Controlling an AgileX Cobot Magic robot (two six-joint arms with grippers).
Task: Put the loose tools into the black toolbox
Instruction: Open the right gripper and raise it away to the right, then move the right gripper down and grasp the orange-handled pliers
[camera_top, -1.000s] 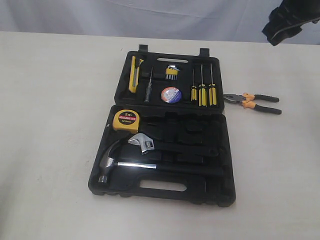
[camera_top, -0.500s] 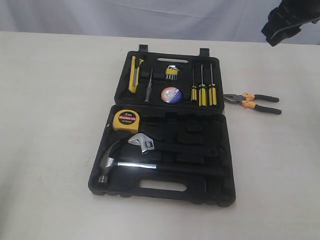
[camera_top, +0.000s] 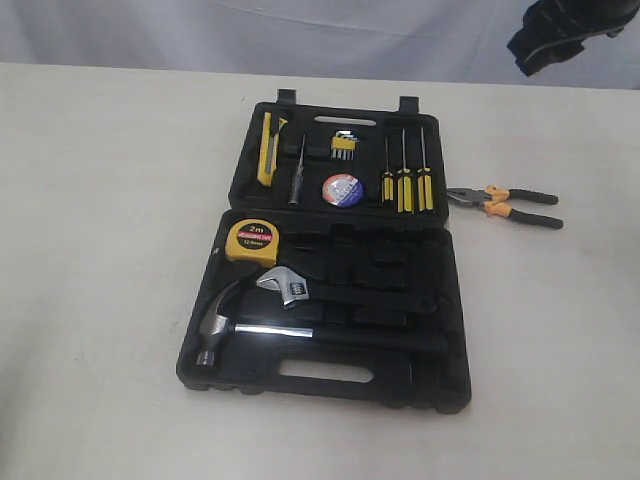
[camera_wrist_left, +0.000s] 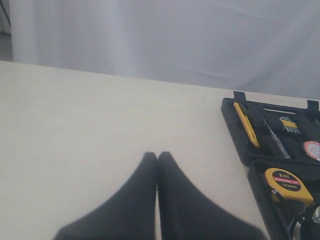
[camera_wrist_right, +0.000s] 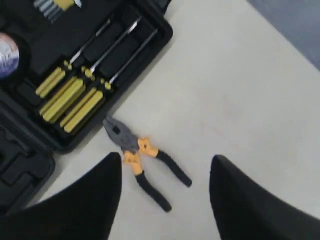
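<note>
My right claw (camera_wrist_right: 166, 160) hangs well above the table (camera_top: 90, 260). Its two fingers are spread wide, with nothing between them and nothing touching them. Under that gap the pliers (camera_wrist_right: 142, 160) lie flat on the bare tabletop, just right of the black toolbox (camera_top: 445, 390) and level with its far half. Their nose points towards the case and their black-orange handles point away to the right. They are the only task tool outside the case.

My left claw (camera_wrist_left: 157, 156) has its fingers pressed together tip to tip, pinching nothing, over bare table left of the toolbox.

The toolbox lies open in the middle of the table. In its far half the utility knife (camera_top: 267, 148) sits at the left, the tape roll (camera_top: 341, 189) in the middle, and the yellow-handled screwdrivers (camera_top: 405, 185) at the right. In the near half the tape measure (camera_top: 251, 241) fills the far left corner, with the wrench (camera_top: 290, 286) and hammer (camera_top: 225, 325) just nearer.
</note>
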